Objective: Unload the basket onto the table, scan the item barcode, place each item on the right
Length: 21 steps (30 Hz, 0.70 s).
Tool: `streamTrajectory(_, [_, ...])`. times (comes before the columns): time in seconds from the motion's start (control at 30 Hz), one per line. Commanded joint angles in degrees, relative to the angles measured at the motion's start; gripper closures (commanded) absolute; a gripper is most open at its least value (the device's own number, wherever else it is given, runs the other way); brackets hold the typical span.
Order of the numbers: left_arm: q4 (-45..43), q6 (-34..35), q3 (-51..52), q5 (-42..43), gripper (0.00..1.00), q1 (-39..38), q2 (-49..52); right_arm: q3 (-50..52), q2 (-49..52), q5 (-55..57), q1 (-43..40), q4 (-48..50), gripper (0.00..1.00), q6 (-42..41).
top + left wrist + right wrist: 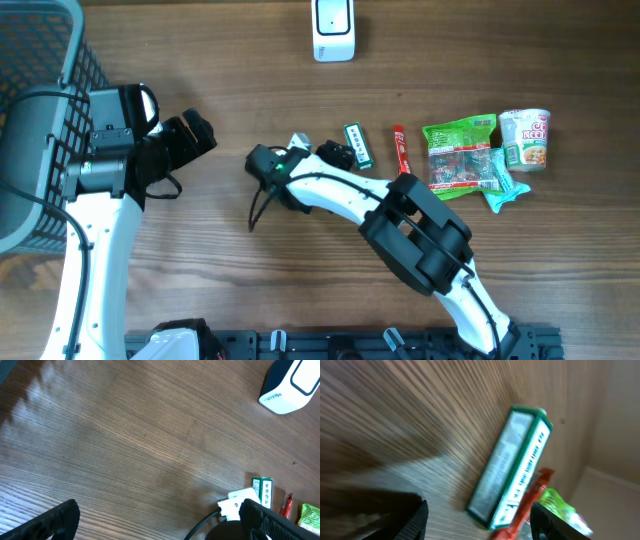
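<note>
Overhead: wood-grain table (200, 285) — left claw (205, 138) spread wide, right claw (338, 152) parted near the green box (357, 146).

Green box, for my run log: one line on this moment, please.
right gripper: open, at green box | green box: flat on table, not held | left gripper: open, empty

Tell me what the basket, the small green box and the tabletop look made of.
Basket: grey-blue mesh, likely plastic or coated wire, matte. Small green box: printed cardboard, slightly glossy, crisp folded edges. Tabletop: wood or wood-look laminate, visible grain, satin sheen.
</note>
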<state>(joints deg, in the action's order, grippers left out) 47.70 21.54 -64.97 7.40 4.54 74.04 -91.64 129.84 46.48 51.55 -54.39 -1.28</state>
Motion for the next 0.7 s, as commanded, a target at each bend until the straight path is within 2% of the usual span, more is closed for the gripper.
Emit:
streamTrajectory(0.0, [-0.1, -0.5, 0.0, 0.5, 0.00, -0.2, 0.2, -3.6, -5.4, -12.4, -1.9, 0.1, 0.33, -1.0])
streamTrajectory(0.07, [-0.1, -0.5, 0.0, 0.5, 0.00, -0.2, 0.2, -4.0, -9.0, -18.4, -4.2, 0.1, 0.32, -1.9])
streamTrajectory(0.13, [-0.1, -0.5, 0.0, 0.5, 0.00, -0.2, 0.2, -4.0, -12.1, -24.8, -7.1, -0.1, 0.25, -2.4])
streamTrajectory(0.3, [-0.1, -0.5, 0.0, 0.5, 0.00, -0.2, 0.2, -4.0, -16.4, -49.7, -18.8, -0.3, 0.15, -2.1])
streamTrajectory(0.4, [-0.1, -0.5, 0.0, 0.5, 0.00, -0.2, 0.2, -3.3, -15.8, -66.4, -25.7, 0.9, 0.14, 1.3])
streamTrajectory(0.5, [-0.1, -0.5, 0.0, 0.5, 0.00, -0.2, 0.2, -1.6, -15.6, -69.3, -29.4, 2.6, 0.10, 0.7])
streamTrajectory(0.53, [-0.1, -0.5, 0.0, 0.5, 0.00, -0.2, 0.2, -0.8, -15.6, -69.0, -30.7, 2.9, 0.00, -0.3])
streamTrajectory(0.63, [-0.1, -0.5, 0.0, 0.5, 0.00, -0.2, 0.2, 1.6, -15.6, -69.0, -32.5, 3.6, 0.00, -2.3])
streamTrajectory(0.67, [-0.1, -0.5, 0.0, 0.5, 0.00, -0.2, 0.2, 2.2, -15.6, -69.0, -32.5, 4.2, 0.04, -2.3])
